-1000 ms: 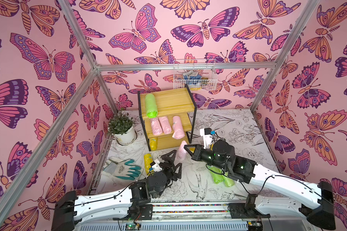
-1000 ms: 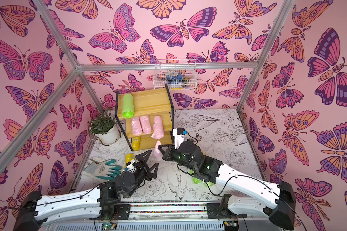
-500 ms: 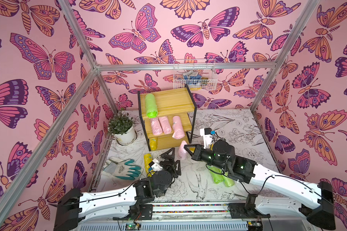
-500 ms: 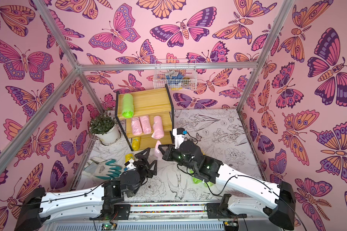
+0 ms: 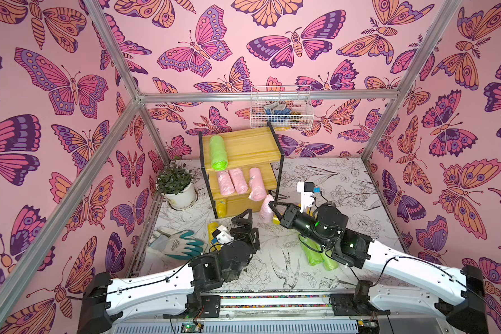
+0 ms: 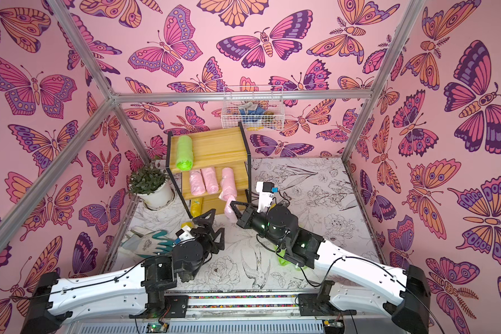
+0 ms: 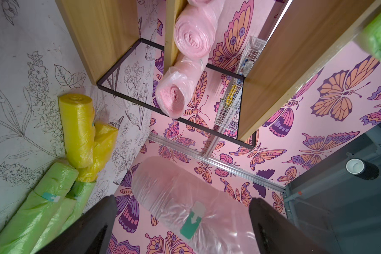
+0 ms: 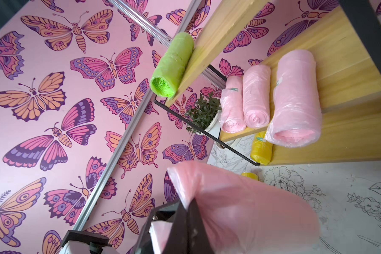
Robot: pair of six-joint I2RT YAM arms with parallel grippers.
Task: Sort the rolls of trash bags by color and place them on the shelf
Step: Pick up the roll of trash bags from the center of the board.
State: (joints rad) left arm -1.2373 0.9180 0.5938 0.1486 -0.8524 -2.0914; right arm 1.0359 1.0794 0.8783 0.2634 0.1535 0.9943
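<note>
Pale pink crinkly roll [image 5: 264,210] pinched at one end in clamped right tool [image 5: 274,208], just before shelf [image 5: 249,144] lower tiers, left tool [image 5: 251,223] spread wide nearby

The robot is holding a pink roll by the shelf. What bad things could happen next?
The right gripper seems to pinch only loose plastic of the held pink roll, so it might slip out or unravel. The overhanging pink roll sticks out past the front of the middle board of the shelf; a nudge could knock it off.

Three pink rolls [image 5: 234,181] on shelf [image 5: 252,144]
</note>
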